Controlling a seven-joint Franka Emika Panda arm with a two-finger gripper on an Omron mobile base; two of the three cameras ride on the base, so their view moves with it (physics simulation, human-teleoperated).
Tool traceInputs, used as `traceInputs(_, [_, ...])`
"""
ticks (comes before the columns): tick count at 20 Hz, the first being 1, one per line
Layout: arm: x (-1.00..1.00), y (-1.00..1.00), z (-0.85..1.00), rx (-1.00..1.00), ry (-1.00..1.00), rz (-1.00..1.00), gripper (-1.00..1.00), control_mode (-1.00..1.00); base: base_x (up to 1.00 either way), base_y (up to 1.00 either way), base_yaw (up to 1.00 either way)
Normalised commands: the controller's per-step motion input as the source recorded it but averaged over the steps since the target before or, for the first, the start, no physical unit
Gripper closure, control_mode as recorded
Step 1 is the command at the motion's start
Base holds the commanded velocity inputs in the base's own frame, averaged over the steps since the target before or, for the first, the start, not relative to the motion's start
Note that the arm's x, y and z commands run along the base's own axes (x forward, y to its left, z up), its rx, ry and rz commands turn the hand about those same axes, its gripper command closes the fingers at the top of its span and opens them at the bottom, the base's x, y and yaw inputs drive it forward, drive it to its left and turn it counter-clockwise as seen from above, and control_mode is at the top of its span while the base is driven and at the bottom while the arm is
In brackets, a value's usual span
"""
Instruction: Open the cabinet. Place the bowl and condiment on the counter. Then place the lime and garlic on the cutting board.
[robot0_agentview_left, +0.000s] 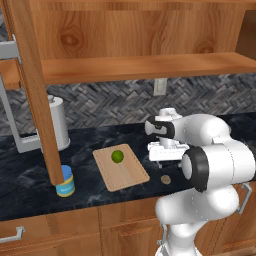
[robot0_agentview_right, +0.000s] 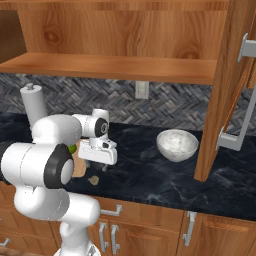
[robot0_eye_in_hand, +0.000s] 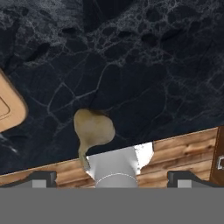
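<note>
The garlic (robot0_eye_in_hand: 92, 129) lies on the dark counter (robot0_eye_in_hand: 144, 65) near its front edge, just right of the cutting board (robot0_agentview_left: 125, 172). My gripper (robot0_eye_in_hand: 111, 178) hangs open a little above it, nothing between the fingers. In the base views the gripper (robot0_agentview_left: 165, 162) (robot0_agentview_right: 99, 165) points down over the garlic (robot0_agentview_left: 166, 178) (robot0_agentview_right: 93, 179). The lime (robot0_agentview_left: 117, 156) rests on the board. On the counter, the condiment (robot0_agentview_left: 65, 181) stands left of the board and the bowl (robot0_agentview_right: 177, 145) sits to the right. The cabinet (robot0_agentview_left: 135, 35) is open, its shelf bare.
One open cabinet door (robot0_agentview_left: 35, 95) hangs over the counter's left part, just above the jar; the other (robot0_agentview_right: 220, 100) hangs beside the bowl. A paper-towel roll (robot0_agentview_left: 59, 122) stands at the back left. Drawers and low doors (robot0_agentview_right: 150, 225) run below the counter's edge.
</note>
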Motion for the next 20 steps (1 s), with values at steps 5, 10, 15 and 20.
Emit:
traceInputs(5, [0.17,0.0,-0.22,0.0,0.0,0.0,-1.0,-1.0,0.0,0.0,0.0])
traceInputs(10, [0.02,0.0,-0.16,0.0,0.0,0.0,-1.0,-1.0,0.0,0.0,0.0])
traceInputs(15, [0.0,0.0,-0.13,0.0,-0.01,0.0,-1.0,-1.0,0.0,0.0,0.0])
traceInputs(20, [-0.14,0.0,-0.09,0.0,-0.02,0.0,-1.0,-1.0,0.0,0.0,0.0])
